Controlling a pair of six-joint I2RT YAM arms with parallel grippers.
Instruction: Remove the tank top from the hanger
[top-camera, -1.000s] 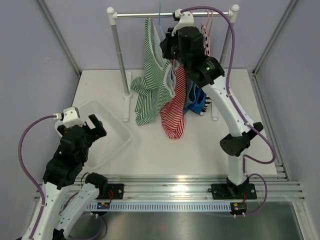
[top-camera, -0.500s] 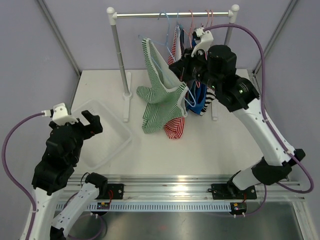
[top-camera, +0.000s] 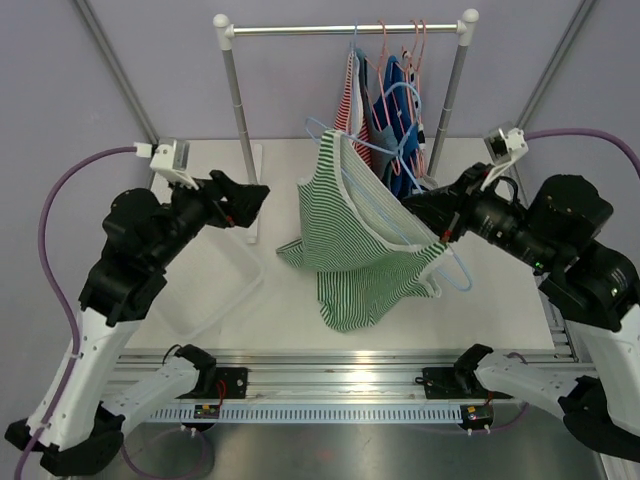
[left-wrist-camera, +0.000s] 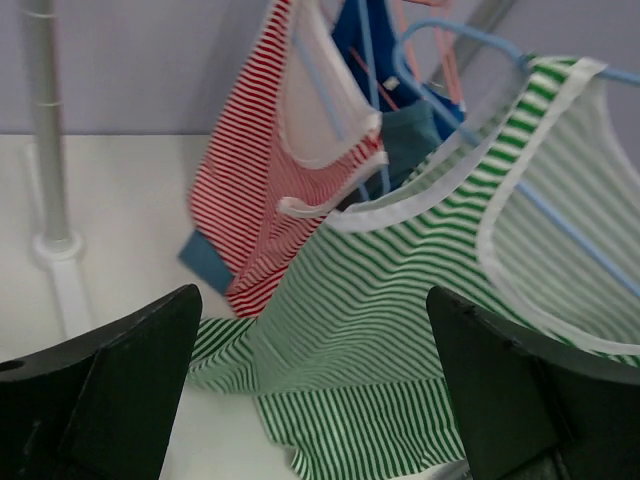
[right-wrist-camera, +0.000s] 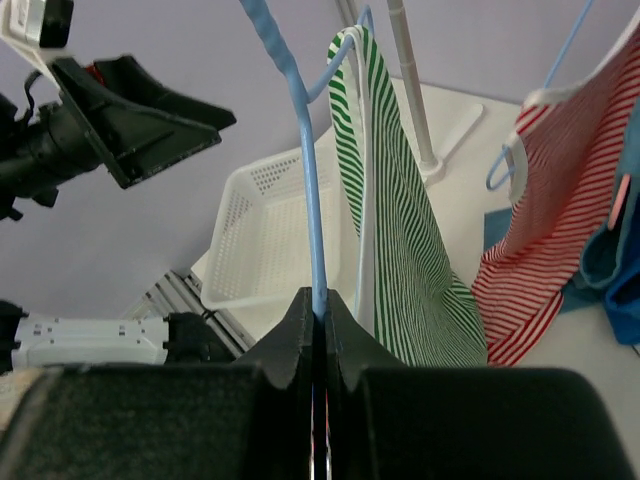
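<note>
Under everything, a white table (top-camera: 480, 305), with a clothes rail (top-camera: 300, 30) standing on it. In front of the rail and off to its left, a white basket (top-camera: 215, 300), partly hidden by the left arm. In front of the rail and clear of it, a green striped tank top (top-camera: 360, 240), hung in the air on a blue hanger (top-camera: 455, 268) (several more tops, red (top-camera: 350, 100) and blue (top-camera: 395, 90) among them, hanging on the rail itself). Long axis of the hanger tilted: high end toward the rail, low end away from it, toward the right arm. Clamped shut on the hanger's wire at that low end, the right gripper (top-camera: 425, 215). Spread wide and holding nothing, the left gripper (top-camera: 245, 200), just left of the cloth and facing it. Probably the free tool for drawing the top leftward along that axis and off the hanger.
</note>
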